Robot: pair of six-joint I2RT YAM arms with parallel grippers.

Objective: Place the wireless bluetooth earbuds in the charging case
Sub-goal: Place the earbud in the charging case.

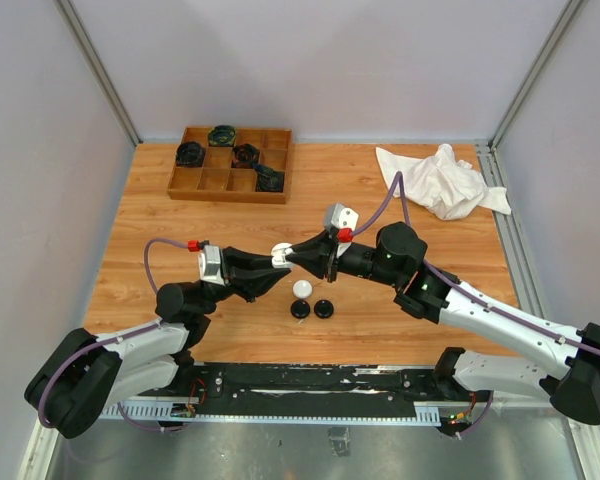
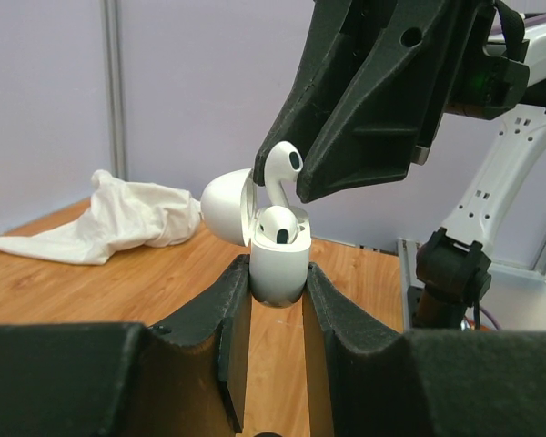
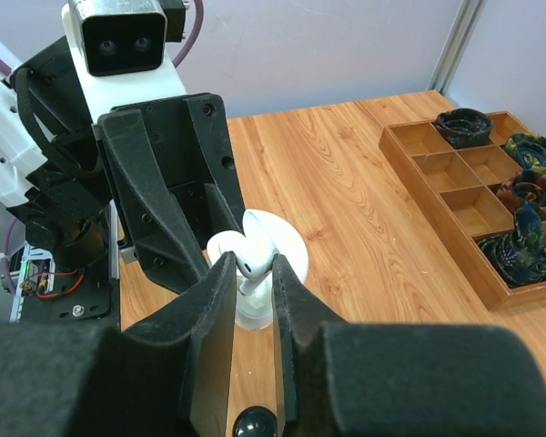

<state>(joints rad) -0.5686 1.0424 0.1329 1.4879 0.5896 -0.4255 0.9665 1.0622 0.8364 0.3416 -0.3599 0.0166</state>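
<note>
The wooden worktop (image 1: 310, 205) carries a compartmented tray (image 1: 225, 196) at the upper left of the overhead view, with dark coiled items in several cells. A crumpled white cloth (image 1: 440, 180) lies at the upper right. Both are well apart from the work.

The two arms meet above the middle of the worktop, probably so that each wrist camera can look at the joint.

The left hand (image 2: 275, 291) is clamped narrowly on the body of the white charging case (image 2: 278, 269). It holds the case upright with the lid (image 2: 226, 208) swung back to the left, so the wells face up. One white earbud (image 2: 279, 223) already sits in the case.

The right hand (image 3: 253, 273) is pinched shut on a second earbud (image 2: 280, 168), with the stem pointing down just above the free well. It looks not yet seated.

Below the hands, a small white round piece (image 1: 302, 289) and two black round pieces (image 1: 300, 310) rest on the worktop.
</note>
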